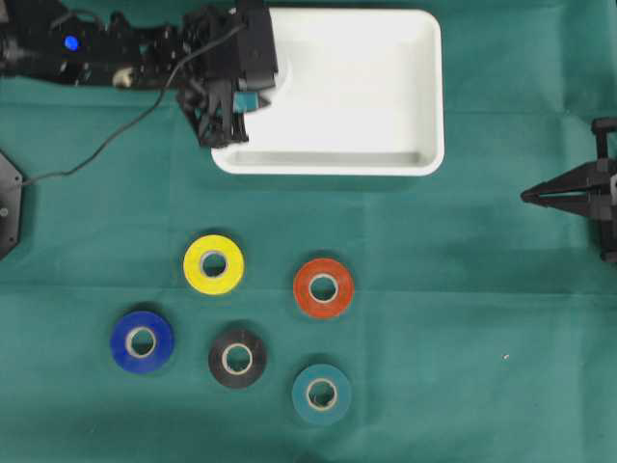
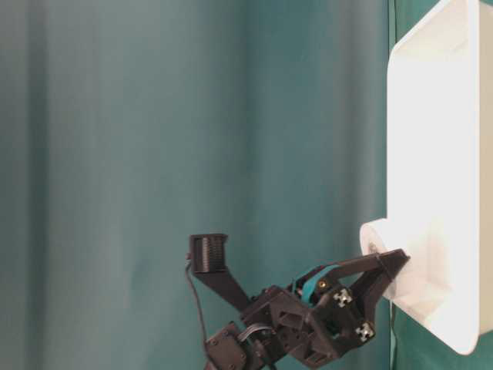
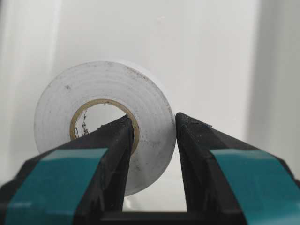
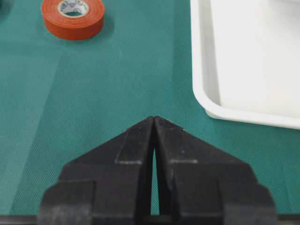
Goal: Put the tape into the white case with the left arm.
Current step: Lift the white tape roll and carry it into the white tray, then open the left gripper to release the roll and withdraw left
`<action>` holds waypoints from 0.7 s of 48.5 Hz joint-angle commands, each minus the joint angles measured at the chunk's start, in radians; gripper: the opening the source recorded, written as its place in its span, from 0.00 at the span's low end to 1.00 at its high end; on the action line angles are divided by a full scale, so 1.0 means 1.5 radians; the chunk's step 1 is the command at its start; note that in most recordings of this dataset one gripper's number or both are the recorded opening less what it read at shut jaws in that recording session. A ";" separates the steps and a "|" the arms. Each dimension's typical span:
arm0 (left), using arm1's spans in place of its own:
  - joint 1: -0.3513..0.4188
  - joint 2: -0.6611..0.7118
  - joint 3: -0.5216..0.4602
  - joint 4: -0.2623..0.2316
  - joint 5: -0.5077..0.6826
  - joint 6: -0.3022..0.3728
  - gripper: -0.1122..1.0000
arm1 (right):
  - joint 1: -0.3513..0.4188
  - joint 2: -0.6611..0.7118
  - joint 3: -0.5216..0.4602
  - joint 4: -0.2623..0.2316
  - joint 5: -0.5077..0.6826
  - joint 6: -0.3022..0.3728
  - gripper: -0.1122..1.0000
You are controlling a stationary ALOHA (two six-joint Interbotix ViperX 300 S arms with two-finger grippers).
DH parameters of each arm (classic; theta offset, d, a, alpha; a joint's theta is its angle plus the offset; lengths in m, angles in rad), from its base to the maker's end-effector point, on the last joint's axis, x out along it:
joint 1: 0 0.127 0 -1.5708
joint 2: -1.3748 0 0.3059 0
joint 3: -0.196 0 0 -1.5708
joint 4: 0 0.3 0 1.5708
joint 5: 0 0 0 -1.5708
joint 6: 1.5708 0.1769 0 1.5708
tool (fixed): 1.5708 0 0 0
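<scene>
A white tape [image 3: 93, 93] roll stands on edge between the teal-banded fingers of my left gripper [image 3: 153, 118]. One finger reaches through the roll's cardboard core and the other presses its outer face. The roll hangs over the white case [image 1: 386, 164], at its left end, where the left arm's wrist [image 1: 236, 68] covers it from overhead. In the table-level view the tape [image 2: 375, 235] sticks out by the case's [image 2: 431, 154] wall. My right gripper [image 1: 525, 196] rests shut at the table's right edge, its all-black fingertips [image 4: 145, 129] touching with nothing between them.
Several other tape rolls lie flat on the green cloth below the case: yellow [image 1: 214, 263], orange [image 1: 323, 287], blue [image 1: 142, 340], black [image 1: 237, 357] and teal [image 1: 321, 394]. A cable [image 1: 116, 135] trails from the left arm to a black base [image 1: 8, 203].
</scene>
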 commanded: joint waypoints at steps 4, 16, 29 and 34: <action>0.030 0.009 -0.016 0.000 -0.022 0.006 0.35 | 0.000 0.004 -0.007 -0.001 -0.006 0.001 0.02; 0.047 0.020 -0.016 0.001 -0.039 0.008 0.35 | 0.000 0.005 -0.007 -0.001 -0.006 0.001 0.02; 0.047 0.022 -0.017 0.001 -0.038 0.007 0.35 | -0.001 0.004 -0.007 -0.001 -0.006 0.001 0.02; 0.047 0.021 -0.017 0.001 -0.037 0.007 0.35 | 0.000 0.004 -0.007 -0.001 -0.007 0.001 0.02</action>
